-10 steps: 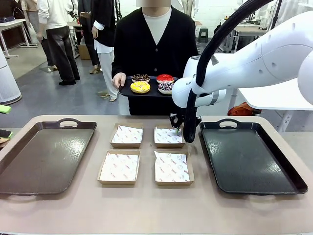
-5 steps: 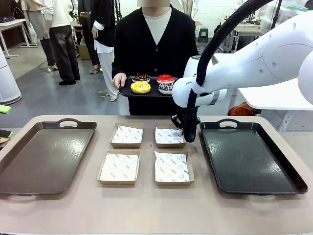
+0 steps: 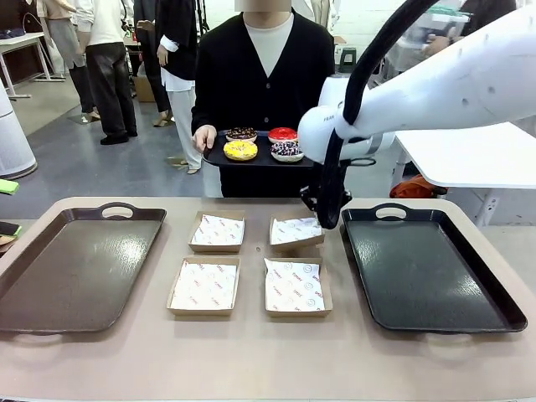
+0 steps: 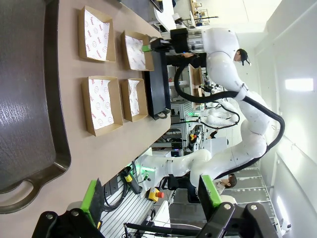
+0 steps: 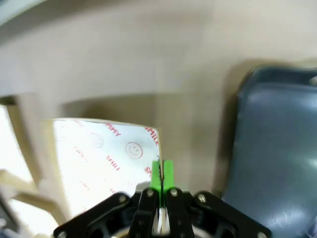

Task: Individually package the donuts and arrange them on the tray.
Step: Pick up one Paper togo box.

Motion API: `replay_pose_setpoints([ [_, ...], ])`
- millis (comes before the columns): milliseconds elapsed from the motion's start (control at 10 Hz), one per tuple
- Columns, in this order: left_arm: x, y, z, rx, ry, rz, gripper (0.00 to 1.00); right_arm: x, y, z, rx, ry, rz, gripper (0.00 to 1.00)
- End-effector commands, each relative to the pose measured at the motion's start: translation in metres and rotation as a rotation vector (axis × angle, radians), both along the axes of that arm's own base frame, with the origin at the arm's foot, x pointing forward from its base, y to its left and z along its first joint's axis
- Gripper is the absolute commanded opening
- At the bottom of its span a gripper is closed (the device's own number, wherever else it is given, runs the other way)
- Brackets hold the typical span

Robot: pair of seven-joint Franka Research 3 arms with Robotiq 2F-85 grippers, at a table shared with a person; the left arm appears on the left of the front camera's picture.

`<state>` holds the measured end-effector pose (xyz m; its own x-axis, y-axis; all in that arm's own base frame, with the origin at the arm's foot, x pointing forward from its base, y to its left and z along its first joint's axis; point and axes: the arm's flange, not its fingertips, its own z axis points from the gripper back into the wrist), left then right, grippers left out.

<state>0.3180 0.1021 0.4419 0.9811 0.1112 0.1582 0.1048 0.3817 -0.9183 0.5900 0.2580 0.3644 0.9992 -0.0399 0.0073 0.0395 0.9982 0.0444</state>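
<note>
Four donuts sit on a small dark tray (image 3: 219, 157) that a person holds across the table: yellow (image 3: 240, 150), red (image 3: 283, 134), dark with sprinkles (image 3: 286, 149) and plain dark (image 3: 241, 133). My right gripper (image 3: 322, 219) is shut on the right edge of the far right cardboard box (image 3: 296, 232), which hangs tilted just off the table. In the right wrist view the green pads (image 5: 161, 174) pinch the rim of that box (image 5: 99, 158) and its printed paper. My left gripper (image 4: 151, 193) stands open with nothing in it, beyond the table's left end.
Three more paper-lined boxes lie flat mid-table: far left (image 3: 218, 231), near left (image 3: 204, 286), near right (image 3: 295, 287). A large dark tray (image 3: 75, 268) lies on the left and another (image 3: 427, 268) on the right, close beside the lifted box.
My right gripper closed on the far right box's edge and rose, tipping the box up and drawing it slightly right. The person's tray of donuts stayed put.
</note>
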Motion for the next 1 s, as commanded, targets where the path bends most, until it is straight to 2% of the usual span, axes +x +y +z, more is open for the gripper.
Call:
replay_pose_setpoints([
  [0,-0.001,0.001,0.001,-0.014,-0.01,0.003,1.0,-0.007,0.005,0.046,-0.011,0.004,-0.015,0.0],
  [500,-0.001,0.001,0.001,-0.014,-0.01,0.003,1.0,-0.026,0.018,0.145,0.018,-0.046,0.042,0.0],
  [600,-0.001,0.001,0.001,-0.014,-0.01,0.003,1.0,-0.026,0.02,0.154,0.008,-0.055,0.034,0.0],
  [900,-0.001,0.001,0.001,-0.014,-0.01,0.003,1.0,-0.027,0.019,0.154,0.014,-0.062,0.046,0.0],
])
